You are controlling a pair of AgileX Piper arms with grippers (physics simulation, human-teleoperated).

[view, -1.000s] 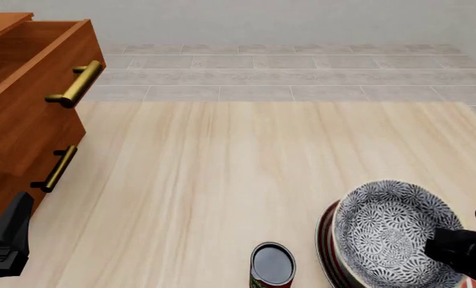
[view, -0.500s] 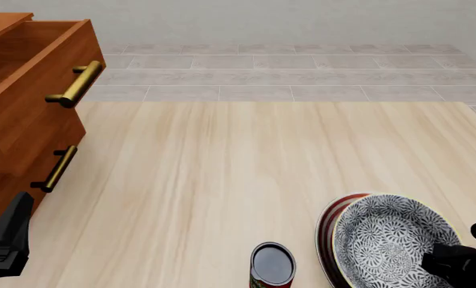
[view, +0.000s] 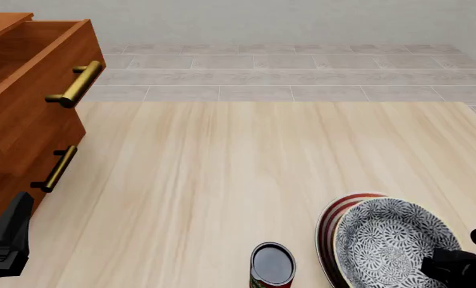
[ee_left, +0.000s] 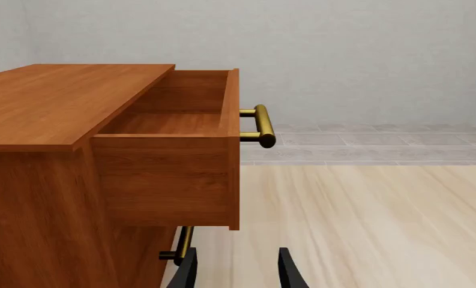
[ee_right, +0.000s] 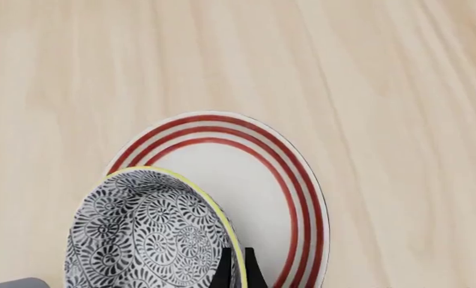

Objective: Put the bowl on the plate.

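Note:
The bowl (view: 390,240), with its grey-blue floral pattern, sits low over the red-ringed white plate (view: 328,223) at the near right of the table. In the right wrist view the bowl (ee_right: 141,231) covers part of the plate (ee_right: 262,192), and my right gripper (ee_right: 237,270) is shut on the bowl's yellowish rim. I cannot tell whether the bowl touches the plate. In the front view my right gripper (view: 450,265) shows at the bowl's right edge. My left gripper (ee_left: 236,275) stands open and holds nothing, beside the cabinet at the near left (view: 9,237).
A wooden cabinet (view: 21,120) with its top drawer (ee_left: 170,156) pulled out and brass handles (view: 76,84) stands at the left. A small dark-topped can (view: 271,264) stands just left of the plate, near the front edge.
My right gripper has lowered the bowl and drawn it nearer over the plate; more of the plate's red rim shows behind it. The left arm has not moved.

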